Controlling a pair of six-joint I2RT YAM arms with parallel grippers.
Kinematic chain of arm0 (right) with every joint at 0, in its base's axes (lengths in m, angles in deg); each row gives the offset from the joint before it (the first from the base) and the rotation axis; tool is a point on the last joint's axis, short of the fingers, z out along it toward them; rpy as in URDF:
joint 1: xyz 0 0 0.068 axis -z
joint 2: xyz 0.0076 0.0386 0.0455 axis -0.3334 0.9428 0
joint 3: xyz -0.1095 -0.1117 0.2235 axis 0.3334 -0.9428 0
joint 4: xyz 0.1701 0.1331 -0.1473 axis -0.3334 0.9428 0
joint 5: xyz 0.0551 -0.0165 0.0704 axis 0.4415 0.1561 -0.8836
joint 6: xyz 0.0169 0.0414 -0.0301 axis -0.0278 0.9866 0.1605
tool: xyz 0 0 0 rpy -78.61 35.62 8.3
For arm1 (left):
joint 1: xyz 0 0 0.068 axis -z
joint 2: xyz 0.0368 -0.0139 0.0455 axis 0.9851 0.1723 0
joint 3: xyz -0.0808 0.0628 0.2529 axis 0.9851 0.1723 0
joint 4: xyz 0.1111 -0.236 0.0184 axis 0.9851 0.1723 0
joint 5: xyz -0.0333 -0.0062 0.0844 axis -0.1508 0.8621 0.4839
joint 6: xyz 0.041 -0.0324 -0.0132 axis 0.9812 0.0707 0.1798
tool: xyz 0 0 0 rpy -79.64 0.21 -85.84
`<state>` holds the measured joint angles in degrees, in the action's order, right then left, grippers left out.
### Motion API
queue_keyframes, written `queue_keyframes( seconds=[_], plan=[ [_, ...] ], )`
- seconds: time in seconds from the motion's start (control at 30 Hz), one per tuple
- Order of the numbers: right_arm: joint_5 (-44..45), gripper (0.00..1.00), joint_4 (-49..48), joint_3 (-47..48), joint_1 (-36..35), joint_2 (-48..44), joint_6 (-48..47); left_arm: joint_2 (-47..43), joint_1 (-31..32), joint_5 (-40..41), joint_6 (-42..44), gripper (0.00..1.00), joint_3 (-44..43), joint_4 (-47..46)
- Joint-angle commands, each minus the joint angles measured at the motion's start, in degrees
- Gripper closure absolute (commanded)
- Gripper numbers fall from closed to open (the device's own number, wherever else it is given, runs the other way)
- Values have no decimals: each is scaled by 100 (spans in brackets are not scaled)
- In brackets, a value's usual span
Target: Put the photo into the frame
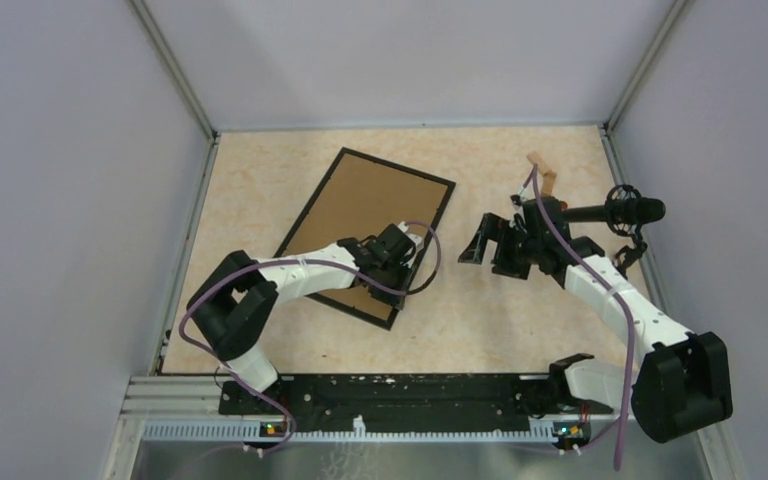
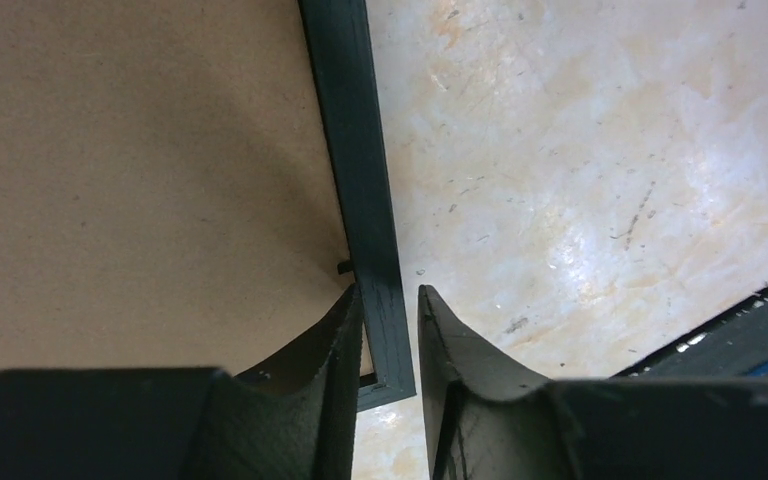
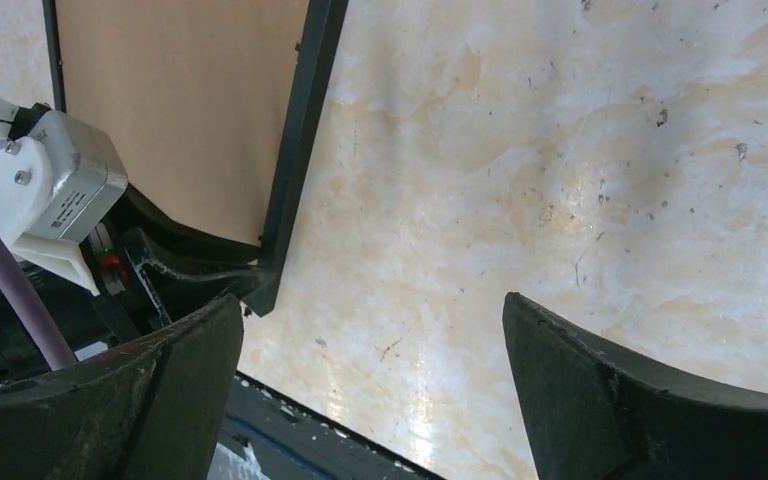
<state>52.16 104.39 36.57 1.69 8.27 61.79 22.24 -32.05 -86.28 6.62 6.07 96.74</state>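
Note:
The frame lies face down on the table with its brown backing board up and its black edge around it. The photo is not in view. My left gripper is at the frame's right edge near its near corner. In the left wrist view its jaws stand close together with the black edge bar between them. My right gripper is open and empty above the bare table, right of the frame. The right wrist view shows its jaws spread wide, with the frame's corner at the left.
A small tan wooden piece lies at the back right near the wall. Grey walls close in the table on three sides. A black rail runs along the near edge by the arm bases.

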Motion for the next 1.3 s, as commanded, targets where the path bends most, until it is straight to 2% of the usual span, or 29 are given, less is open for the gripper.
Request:
queue_keyframes(
  seconds=[0.0, 0.4, 0.57, 0.63, 0.8, 1.0, 1.1, 1.13, 1.2, 1.23, 1.27],
  plan=[
    [-223, 2, -253, -200, -10, -102, -119, 110, 253, 750, -222, 71, -229, 331],
    [467, 4, -132, -450, -21, 114, 176, 820, 1316, 2595, -1011, 78, -635, 1337],
    [968, 2, 26, -463, -27, 127, 468, 1148, 1352, 2700, -1125, 93, -637, 1293],
    [807, 2, -158, -546, -33, 141, 609, 1196, 1365, 2845, -1084, 100, -736, 1330],
    [-249, 2, -1210, -781, -74, 451, 1149, 1007, 1380, 3019, -842, 100, -1153, 1501],
    [-904, 4, -2856, -870, -133, 1123, 2102, 366, 1391, 2894, -652, 100, -1418, 1592],
    [-981, 5, -2961, -640, -155, 1578, 2147, 58, 1349, 2475, -678, 100, -1451, 1595],
    [-934, 5, -2896, -518, -163, 1695, 2093, -53, 1322, 2359, -685, 93, -1449, 1593],
    [-733, 5, -2634, -246, -187, 1894, 1911, -300, 1226, 1982, -767, 53, -1399, 1623],
    [-604, 5, -2358, -72, -235, 2013, 1753, -456, 1117, 1727, -809, 41, -1325, 1616],
    [-518, 5, -2065, 136, -292, 2131, 1589, -612, 939, 1404, -848, 35, -1228, 1594]
  ],
)
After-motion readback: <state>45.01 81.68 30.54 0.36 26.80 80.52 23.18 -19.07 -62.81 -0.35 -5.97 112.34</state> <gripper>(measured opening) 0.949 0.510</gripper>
